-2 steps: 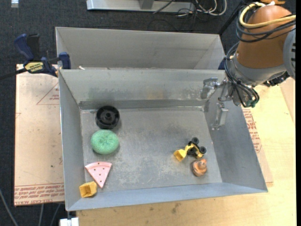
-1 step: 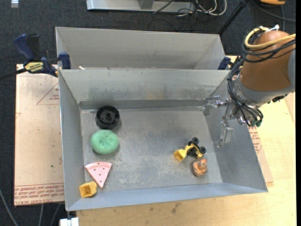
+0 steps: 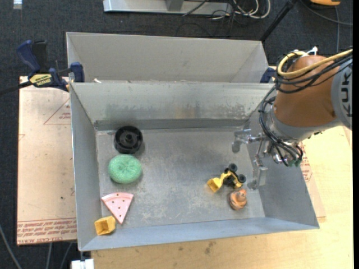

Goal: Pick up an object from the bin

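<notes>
My gripper (image 3: 249, 160) hangs over the right part of the bin floor, open, with nothing between its fingers. One metal finger (image 3: 239, 142) points left and the other (image 3: 259, 175) reaches down toward the floor. Just left of and below the lower finger lies a small yellow and black toy (image 3: 225, 180). A small orange and brown rounded thing (image 3: 238, 199) sits right below that toy, close to the front wall.
On the left side lie a black round ring-shaped part (image 3: 128, 139), a green round ball-like thing (image 3: 124, 168), a pink watermelon-slice wedge (image 3: 118, 204) and a small yellow block (image 3: 105, 225). The arm with its orange cover comes in over the right rim.
</notes>
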Action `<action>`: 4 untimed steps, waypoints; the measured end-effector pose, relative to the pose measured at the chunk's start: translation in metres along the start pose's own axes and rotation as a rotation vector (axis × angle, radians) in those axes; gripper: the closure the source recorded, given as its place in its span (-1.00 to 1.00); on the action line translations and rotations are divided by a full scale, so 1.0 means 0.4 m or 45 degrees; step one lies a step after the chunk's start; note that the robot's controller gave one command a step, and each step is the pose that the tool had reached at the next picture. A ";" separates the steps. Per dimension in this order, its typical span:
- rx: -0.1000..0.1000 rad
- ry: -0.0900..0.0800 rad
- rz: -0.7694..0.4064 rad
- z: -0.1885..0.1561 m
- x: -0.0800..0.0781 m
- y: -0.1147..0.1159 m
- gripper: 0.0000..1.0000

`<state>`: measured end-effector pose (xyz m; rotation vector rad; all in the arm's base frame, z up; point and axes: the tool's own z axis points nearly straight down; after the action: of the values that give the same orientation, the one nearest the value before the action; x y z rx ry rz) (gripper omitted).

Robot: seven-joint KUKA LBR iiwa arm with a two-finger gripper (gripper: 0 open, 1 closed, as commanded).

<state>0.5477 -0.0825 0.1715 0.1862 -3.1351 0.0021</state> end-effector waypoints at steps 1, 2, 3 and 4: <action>-0.004 -0.004 -0.032 0.043 0.044 0.059 -1.00; -0.002 -0.007 -0.022 0.133 0.027 0.074 -1.00; -0.003 -0.003 -0.016 0.192 0.071 0.051 1.00; -0.003 -0.003 -0.017 0.192 0.071 0.051 1.00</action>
<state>0.5169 -0.0655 0.0948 0.2070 -3.1364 -0.0016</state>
